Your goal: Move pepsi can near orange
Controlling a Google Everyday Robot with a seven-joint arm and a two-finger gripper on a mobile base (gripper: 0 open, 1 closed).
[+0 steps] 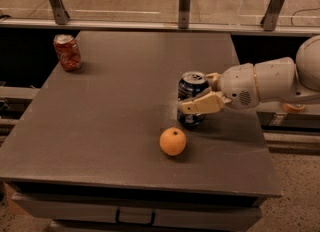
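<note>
The pepsi can [190,90], dark blue with a silver top, stands upright right of the table's middle, its base at or just above the surface. My gripper [199,96] reaches in from the right and is opening around the can, with one tan finger [201,107] across its front and the other behind it. The orange [173,141] sits on the table just in front of the can and slightly left, a small gap between them.
A dented red soda can [67,52] stands at the far left of the grey table [110,126]. A railing with metal posts [185,6] runs along the back. The table's right edge lies under my arm [265,83].
</note>
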